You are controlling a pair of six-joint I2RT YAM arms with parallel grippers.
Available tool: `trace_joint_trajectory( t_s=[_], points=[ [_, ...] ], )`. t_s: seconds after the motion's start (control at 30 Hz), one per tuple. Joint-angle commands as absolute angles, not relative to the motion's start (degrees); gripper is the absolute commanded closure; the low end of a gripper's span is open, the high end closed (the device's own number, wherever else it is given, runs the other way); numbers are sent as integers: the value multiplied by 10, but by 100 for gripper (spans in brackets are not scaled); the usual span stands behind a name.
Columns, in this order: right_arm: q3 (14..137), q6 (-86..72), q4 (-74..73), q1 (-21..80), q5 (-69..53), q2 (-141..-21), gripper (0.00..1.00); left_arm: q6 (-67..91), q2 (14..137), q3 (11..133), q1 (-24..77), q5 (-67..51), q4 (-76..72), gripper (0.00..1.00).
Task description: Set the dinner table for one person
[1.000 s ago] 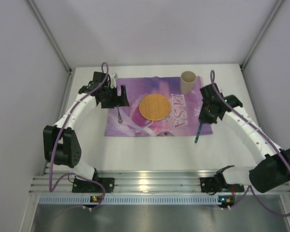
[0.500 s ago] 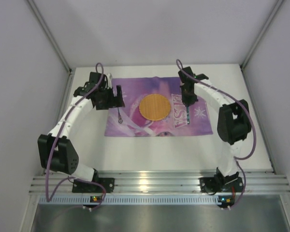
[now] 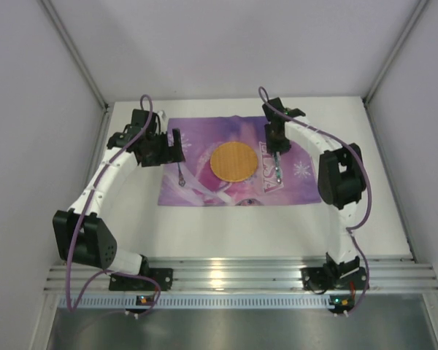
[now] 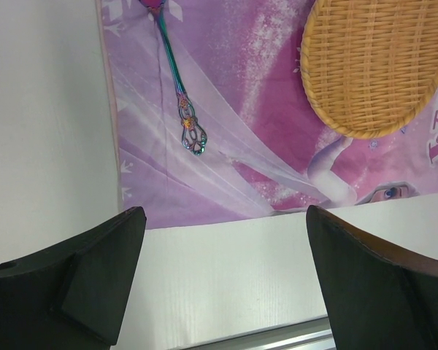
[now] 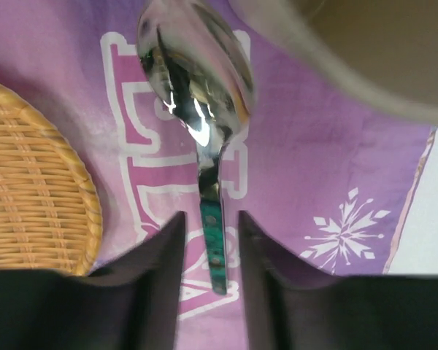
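The white dinner table [image 3: 226, 226] carries a purple placemat [image 3: 204, 186] with a round woven plate [image 3: 233, 162] at its middle. My right gripper [image 3: 276, 149] reaches in from the far side, just right of the plate. A silver spoon with a green handle [image 3: 276, 170] lies on the mat. In the right wrist view the handle sits between the fingers of the gripper [image 5: 210, 219] with a small gap on each side, and the bowl [image 5: 196, 73] points away. My left gripper [image 3: 174, 148] is wide open and empty [image 4: 223, 215], over the mat's left part.
An iridescent utensil with an ornate handle [image 3: 181, 173] lies on the mat left of the plate, also in the left wrist view [image 4: 177, 87]. A beige cup [image 5: 372, 51] is blurred and close in the right wrist view; my right arm hides it from above. The aluminium rail [image 3: 226, 281] edges the near side.
My right arm swung from the right side round to the far side, bringing the spoon down onto the mat beside the plate and covering the cup. The left arm shifted slightly left.
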State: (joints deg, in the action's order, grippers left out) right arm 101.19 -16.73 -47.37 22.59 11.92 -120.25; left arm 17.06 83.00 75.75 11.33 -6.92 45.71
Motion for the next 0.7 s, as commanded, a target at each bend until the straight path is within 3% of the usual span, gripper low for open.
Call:
trace_joint_trajectory(
  t_s=[0.0, 0.1, 0.37, 0.43, 0.67],
  points=[
    [1021, -170, -461, 231, 119, -1197, 59, 178, 815, 770, 115, -57, 469, 3],
    [1004, -173, -456, 231, 119, -1179, 42, 183, 817, 770, 115, -61, 469, 3],
    [1001, -185, -473, 236, 94, -1095, 27, 192, 817, 776, 116, -59, 460, 3],
    [1003, -183, -477, 242, 91, -1065, 18, 197, 817, 780, 116, -49, 458, 3],
    [956, -167, -400, 299, 62, -821, 0, 225, 795, 791, 117, -40, 433, 2]
  ],
)
